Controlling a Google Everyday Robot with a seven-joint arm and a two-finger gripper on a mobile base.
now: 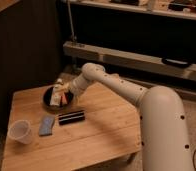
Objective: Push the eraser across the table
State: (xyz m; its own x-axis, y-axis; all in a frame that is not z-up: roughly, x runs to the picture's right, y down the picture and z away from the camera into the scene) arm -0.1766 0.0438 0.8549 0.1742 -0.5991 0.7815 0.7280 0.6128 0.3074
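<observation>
The eraser (71,117), a small black oblong block with thin pale stripes, lies on the light wooden plank table (101,135), near its middle. My gripper (60,95) hangs over a dark bowl (50,98) at the table's back, a short way behind and left of the eraser and not touching it. The white arm (116,86) reaches in from the right.
A flat light-blue pad (47,125) lies left of the eraser. A clear plastic cup (20,131) stands near the table's left edge. A dark wall and a low shelf rail (136,59) stand behind the table. My large white base (163,135) is at the right.
</observation>
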